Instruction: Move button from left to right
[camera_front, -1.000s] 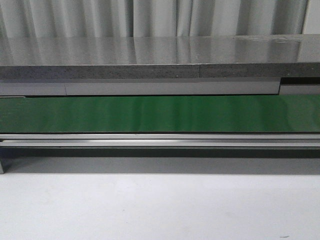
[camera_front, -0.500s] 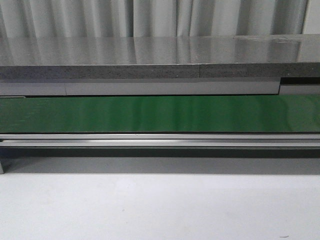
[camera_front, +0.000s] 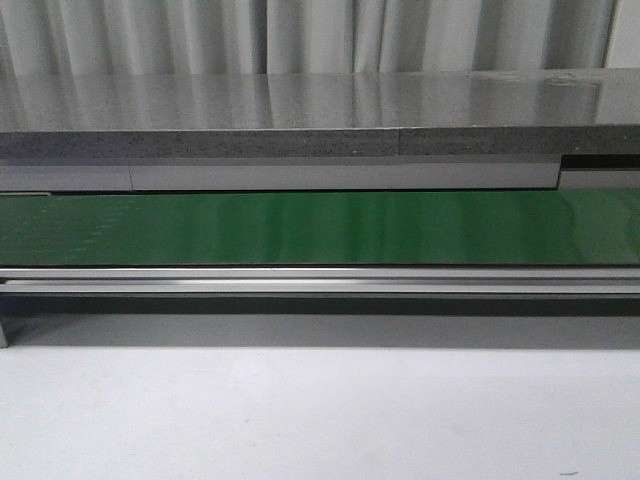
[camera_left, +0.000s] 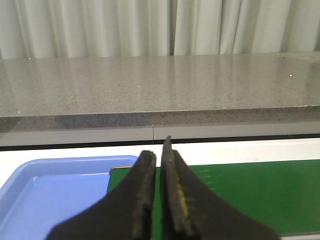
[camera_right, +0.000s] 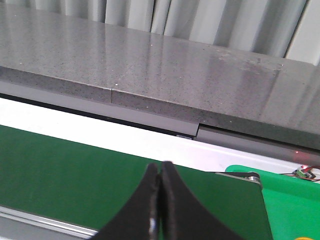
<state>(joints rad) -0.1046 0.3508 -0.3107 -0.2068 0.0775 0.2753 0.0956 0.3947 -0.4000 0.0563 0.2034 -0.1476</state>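
One green belt (camera_front: 320, 228), one grey stone counter (camera_front: 300, 115) behind it, one blue tray (camera_left: 55, 195) at the belt's end, two grippers. Left gripper (camera_left: 159, 160) fingers nearly touching, nothing between them; right gripper (camera_right: 160, 172) pressed closed, empty. Can't spot the button in any view.

This looks like a factory-style test cell or lab. A green belt (camera_front: 320, 228) runs sideways in a metal frame (camera_front: 320, 282), with a grey speckled counter (camera_front: 300, 110) behind it and pale curtains (camera_front: 300, 35) closing off the back. A blue tray (camera_left: 55, 195) sits at one end of the belt and a green housing (camera_right: 292, 200) at the other.
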